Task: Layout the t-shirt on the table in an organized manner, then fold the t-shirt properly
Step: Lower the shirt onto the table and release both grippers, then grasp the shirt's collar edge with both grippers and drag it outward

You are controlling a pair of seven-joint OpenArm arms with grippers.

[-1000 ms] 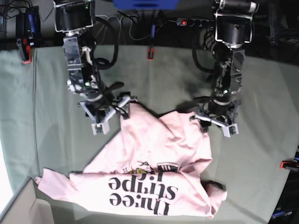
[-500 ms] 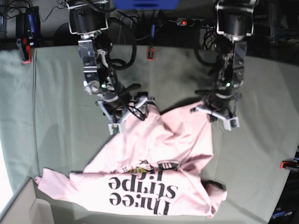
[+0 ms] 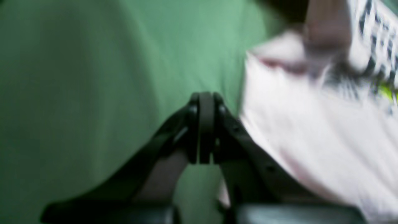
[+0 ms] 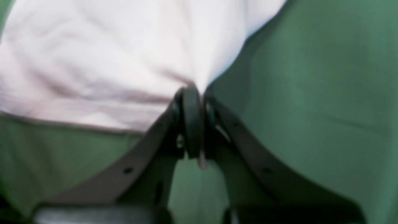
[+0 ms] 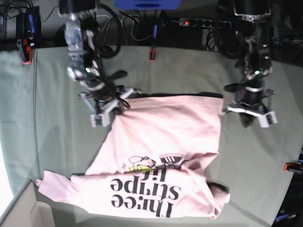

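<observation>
The pale pink t-shirt [image 5: 165, 137] lies on the grey-green table [image 5: 57, 123], its black lettering upside down near the front edge. Its far edge lies straight, held only by my right gripper. At that edge's left corner my right gripper [image 5: 116, 109] is shut, and the right wrist view shows pink fabric [image 4: 108, 62] pinched between the gripper's [image 4: 192, 93] fingertips. My left gripper [image 5: 230, 111] is shut and empty beside the right corner. In the blurred left wrist view the shirt [image 3: 311, 130] lies against the shut gripper's [image 3: 202, 124] right side. The near part of the shirt is bunched and creased.
Red clamps sit at the table's far edge [image 5: 152, 53], far left corner [image 5: 26, 56] and right edge [image 5: 292, 166]. A power strip [image 5: 203, 22] and cables lie behind the table. A pale box corner [image 5: 19, 213] shows at the bottom left.
Both grippers have shut, only the right one on the shirt's far edge, and moved apart. That edge, bunched into a peak before, is now pulled out wide and straight.
</observation>
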